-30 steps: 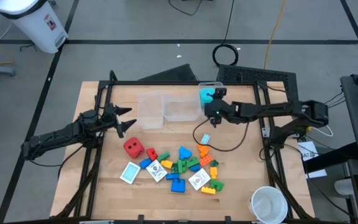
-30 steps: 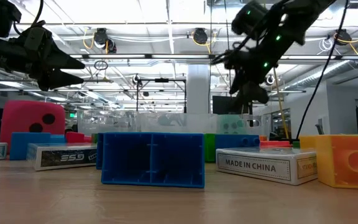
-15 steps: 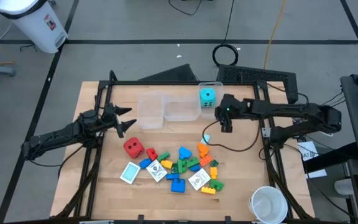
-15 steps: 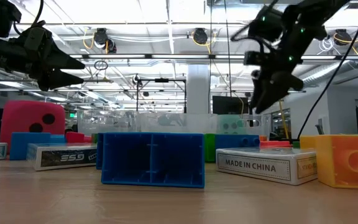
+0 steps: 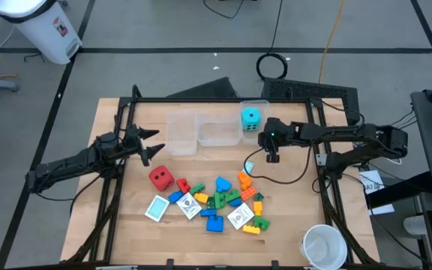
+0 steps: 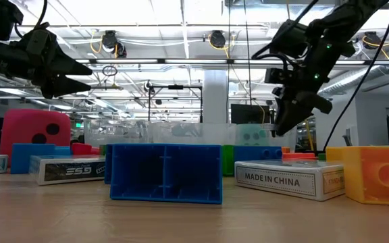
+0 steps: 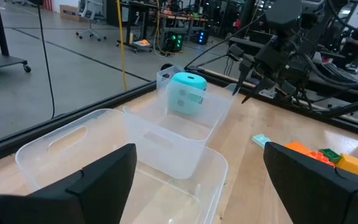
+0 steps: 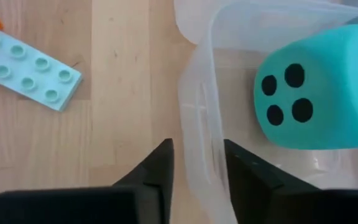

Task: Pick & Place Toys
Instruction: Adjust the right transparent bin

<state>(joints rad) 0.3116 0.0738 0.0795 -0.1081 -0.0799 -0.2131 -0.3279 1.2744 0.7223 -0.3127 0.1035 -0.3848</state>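
Cyan die in clear bin

The bench is pale wood with a smooth, matt grain. The bins are clear, thin, glossy plastic. The cyan die looks matt and soft-surfaced. The bricks are shiny moulded plastic; the pale studded plate likewise. The fingers are matt black.

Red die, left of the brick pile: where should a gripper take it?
From above, fingers on two opposite flat side faces of the red die. It sits alone on the table, clear of the red brick, so all sides look open.
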